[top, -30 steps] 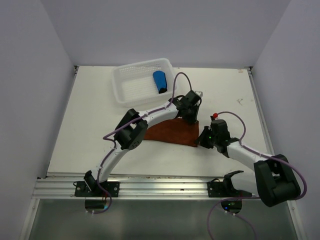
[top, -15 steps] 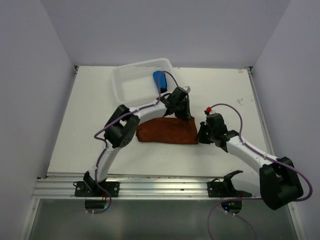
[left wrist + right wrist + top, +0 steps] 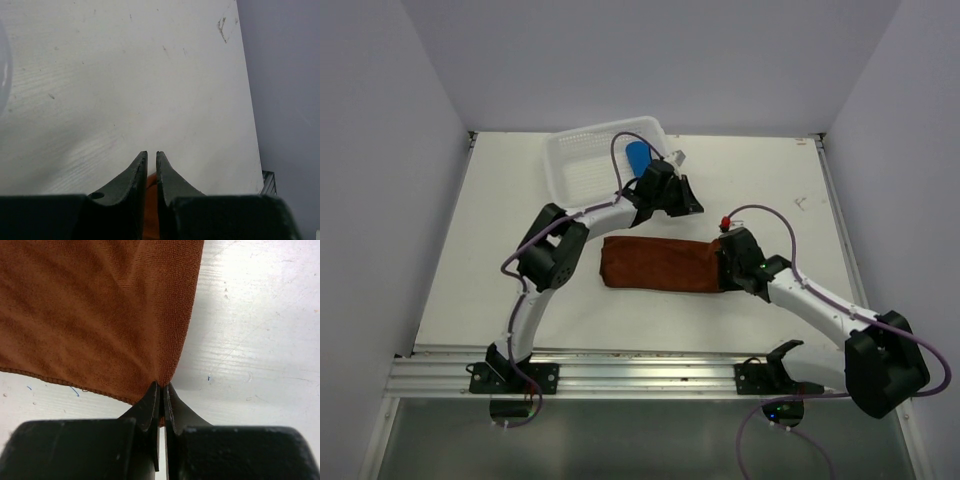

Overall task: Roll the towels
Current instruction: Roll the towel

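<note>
The rust-brown towel point(image 3: 660, 264) lies as a flat folded strip at the table's middle. My right gripper point(image 3: 723, 264) is at its right end, shut on the towel's corner point(image 3: 161, 384); the cloth point(image 3: 100, 315) spreads away from the fingertips. My left gripper point(image 3: 696, 206) is beyond the towel's far edge and apart from it, its jaws shut to a thin slit point(image 3: 151, 152) over bare table, with a rust sliver showing low in the slit. The blue towel point(image 3: 638, 157) lies rolled in the white basket point(image 3: 582, 168), partly hidden by my left arm.
The basket stands at the back left of the table point(image 3: 770, 190). Purple cables loop over both arms. The table's right edge and the wall point(image 3: 290, 100) show ahead of the left gripper.
The left gripper has moved back and left, off the rust-brown towel. The right gripper has risen a little with the towel's corner. The towel has gone from a skewed shape to a neat strip.
</note>
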Controlling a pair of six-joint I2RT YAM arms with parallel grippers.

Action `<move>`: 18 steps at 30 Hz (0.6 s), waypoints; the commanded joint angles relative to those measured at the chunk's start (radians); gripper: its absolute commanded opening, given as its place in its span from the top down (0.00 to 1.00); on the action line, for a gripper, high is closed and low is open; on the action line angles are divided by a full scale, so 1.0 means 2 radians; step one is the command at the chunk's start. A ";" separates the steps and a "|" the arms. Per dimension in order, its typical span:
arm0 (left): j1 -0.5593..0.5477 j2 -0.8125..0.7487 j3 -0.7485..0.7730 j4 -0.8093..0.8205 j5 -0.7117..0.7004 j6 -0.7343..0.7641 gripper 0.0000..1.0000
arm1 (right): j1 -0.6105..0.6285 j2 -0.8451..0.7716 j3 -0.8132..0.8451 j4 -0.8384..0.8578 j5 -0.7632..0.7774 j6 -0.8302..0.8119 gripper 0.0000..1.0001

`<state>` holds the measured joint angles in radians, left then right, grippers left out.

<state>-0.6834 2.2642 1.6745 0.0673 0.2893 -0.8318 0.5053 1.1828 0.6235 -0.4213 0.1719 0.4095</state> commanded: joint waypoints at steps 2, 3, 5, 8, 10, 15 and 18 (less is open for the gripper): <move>0.002 -0.035 -0.018 0.048 0.021 -0.004 0.83 | 0.003 0.009 0.021 -0.009 0.013 -0.007 1.00; 0.001 -0.035 -0.017 0.048 0.022 -0.001 0.80 | 0.004 0.012 0.021 -0.009 0.011 0.001 1.00; 0.000 -0.035 -0.014 0.043 0.029 0.002 0.76 | 0.003 0.016 0.011 0.004 0.002 0.010 1.00; -0.009 -0.035 0.000 0.009 0.027 0.015 0.71 | 0.004 0.021 -0.010 0.037 -0.015 0.033 1.00; -0.017 -0.038 0.001 0.000 0.023 0.025 0.68 | 0.003 0.028 -0.018 0.051 -0.020 0.050 1.00; -0.043 -0.029 0.018 -0.065 0.001 0.045 0.62 | 0.004 0.027 -0.044 0.079 -0.016 0.074 1.00; -0.057 -0.030 0.019 -0.075 -0.014 0.052 0.57 | 0.004 0.005 -0.061 0.089 -0.009 0.084 1.00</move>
<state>-0.7727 2.2551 1.6722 -0.0261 0.2974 -0.7723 0.5056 1.2312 0.5316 -0.3058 0.1436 0.5262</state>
